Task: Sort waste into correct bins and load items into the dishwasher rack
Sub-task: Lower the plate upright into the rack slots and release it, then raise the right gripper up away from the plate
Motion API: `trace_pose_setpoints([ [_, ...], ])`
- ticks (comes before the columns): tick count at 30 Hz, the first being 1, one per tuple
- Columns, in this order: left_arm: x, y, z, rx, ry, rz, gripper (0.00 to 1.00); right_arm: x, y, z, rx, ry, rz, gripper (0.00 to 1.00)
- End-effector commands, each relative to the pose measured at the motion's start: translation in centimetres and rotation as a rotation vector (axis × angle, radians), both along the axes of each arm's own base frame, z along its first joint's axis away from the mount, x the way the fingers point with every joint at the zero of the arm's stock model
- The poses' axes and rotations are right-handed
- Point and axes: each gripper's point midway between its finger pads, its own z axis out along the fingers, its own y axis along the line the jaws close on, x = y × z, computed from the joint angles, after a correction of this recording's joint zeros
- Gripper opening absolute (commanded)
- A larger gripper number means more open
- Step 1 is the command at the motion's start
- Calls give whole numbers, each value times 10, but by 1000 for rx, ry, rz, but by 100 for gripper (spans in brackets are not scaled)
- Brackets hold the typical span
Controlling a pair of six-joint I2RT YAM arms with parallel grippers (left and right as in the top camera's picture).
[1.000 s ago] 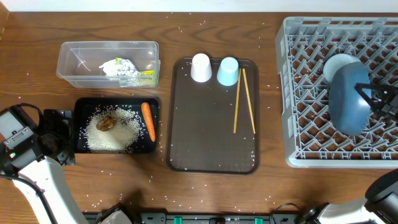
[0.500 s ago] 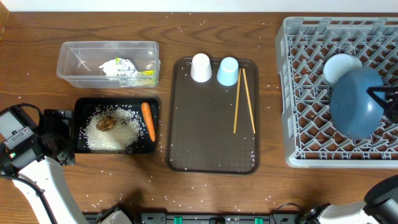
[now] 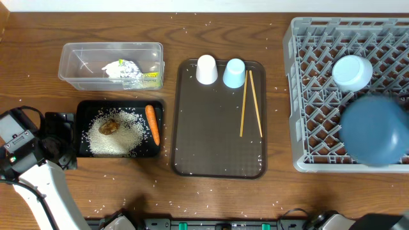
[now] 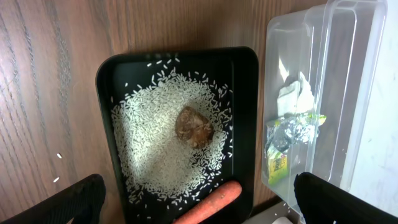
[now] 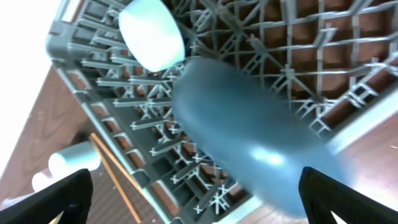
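Note:
The dark-blue plate (image 3: 376, 137) lies face-down in the near right part of the grey dishwasher rack (image 3: 313, 96), next to the light-blue bowl (image 3: 352, 71). My right gripper (image 5: 202, 199) is open above the rack, and the plate (image 5: 249, 130) shows blurred below it, free of both fingers. A white cup (image 3: 206, 69), a light-blue cup (image 3: 234, 73) and two chopsticks (image 3: 250, 103) rest on the brown tray (image 3: 211, 147). My left gripper (image 4: 202, 202) hangs open over the black tray (image 4: 109, 81), which holds rice (image 4: 155, 143), a brown lump (image 4: 194, 126) and the carrot (image 4: 208, 202).
The clear tub (image 3: 77, 64) behind the black tray (image 3: 83, 131) holds a napkin (image 3: 120, 68), foil and a green-yellow wrapper (image 3: 151, 77). Rice grains are scattered over the wooden table. The left arm (image 3: 25, 150) stands at the near left corner.
The right gripper opened and let go of the plate, which tipped from upright to lying in the rack. The bowl behind it came into full view. The left arm stayed still.

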Motion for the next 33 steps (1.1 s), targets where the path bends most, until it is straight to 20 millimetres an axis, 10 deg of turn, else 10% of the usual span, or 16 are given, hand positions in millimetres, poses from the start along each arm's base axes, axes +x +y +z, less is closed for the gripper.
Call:
trace_pose_setpoints([
  [1,-2,2,0,14,7,-6,98,-1,3,5,-49,34,-44,99],
  [21,-2,2,0,14,7,-6,98,28,61,-20,-41,121,180,99],
  [33,-2,2,0,14,7,-6,98,93,252,-12,16,-207,904,99],
])
